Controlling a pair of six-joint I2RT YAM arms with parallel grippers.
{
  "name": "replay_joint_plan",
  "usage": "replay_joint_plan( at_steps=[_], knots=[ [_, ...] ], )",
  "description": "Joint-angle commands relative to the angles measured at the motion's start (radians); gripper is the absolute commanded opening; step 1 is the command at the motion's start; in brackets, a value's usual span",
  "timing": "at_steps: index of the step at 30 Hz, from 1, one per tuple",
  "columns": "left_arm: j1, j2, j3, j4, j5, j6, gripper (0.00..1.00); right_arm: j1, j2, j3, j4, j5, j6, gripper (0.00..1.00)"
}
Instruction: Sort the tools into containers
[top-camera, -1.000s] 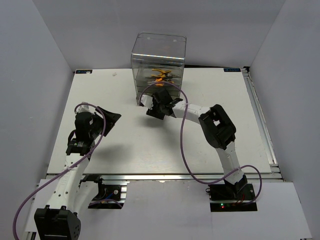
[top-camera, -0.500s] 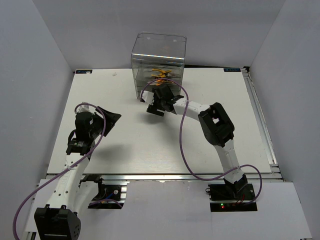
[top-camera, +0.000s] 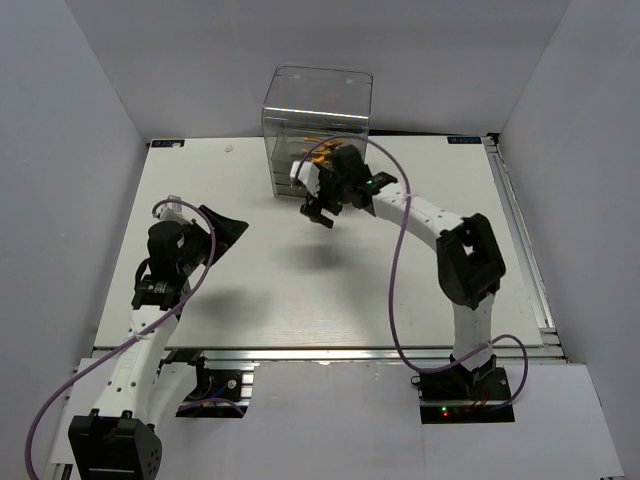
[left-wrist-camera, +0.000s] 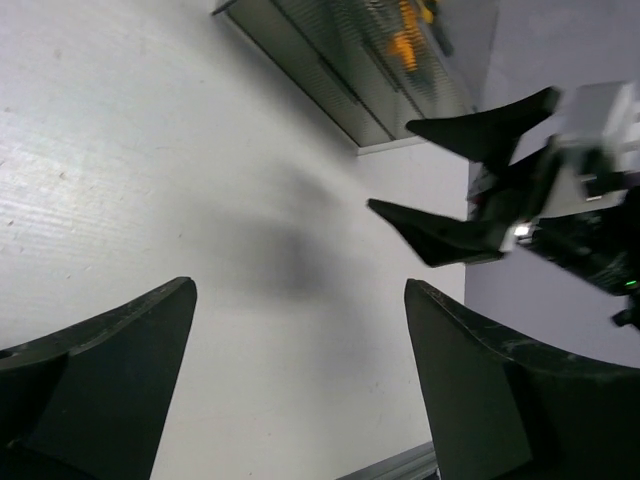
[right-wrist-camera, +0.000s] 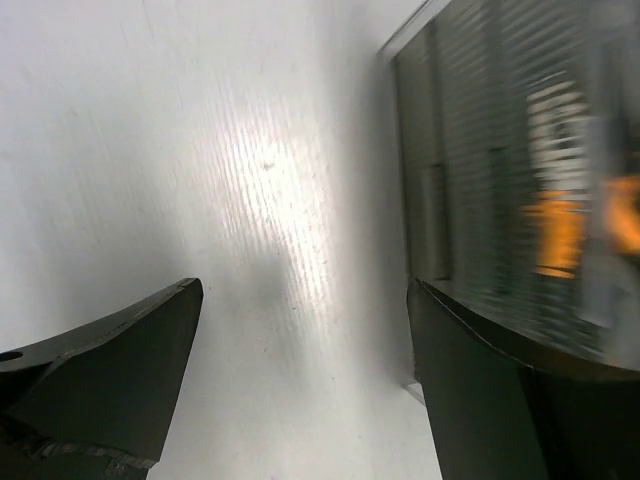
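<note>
Pliers (top-camera: 318, 143) sitting inside drawer box (top-camera: 318, 100) at worktop (top-camera: 300, 290) far edge. We are hovering right claw (top-camera: 320, 212) just before box, spread wide, empty; left claw (top-camera: 222, 232) likewise gaping, well apart.

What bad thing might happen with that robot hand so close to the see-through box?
1. The right hand is open and hangs right beside the clear box, so a finger might bump the box and shove it along the table.
2. The purple cable loops up near the box front and might snag there.
3. A hard bump might rattle the orange pliers inside.
</note>
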Motion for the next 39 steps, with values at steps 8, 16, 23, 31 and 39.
replay_joint_plan(
  at_steps=[8,16,23,31,39],
  knots=[
    [-0.001,0.018,0.115,0.139,0.179,0.131,0.98,-0.201,-0.296,0.012,-0.046,-0.132,0.266,0.90],
    [-0.002,0.024,0.198,0.129,0.263,0.150,0.98,-0.343,-0.460,-0.139,-0.017,-0.146,0.400,0.89],
    [-0.002,-0.040,0.186,0.125,0.294,0.138,0.98,-0.350,-0.670,-0.304,0.014,0.172,0.464,0.89],
    [0.000,-0.086,0.200,0.084,0.308,0.138,0.98,-0.351,-0.796,-0.375,-0.058,0.168,0.457,0.89],
    [-0.001,-0.097,0.218,0.076,0.305,0.151,0.98,-0.353,-0.887,-0.450,-0.064,0.197,0.429,0.89]
  ],
)
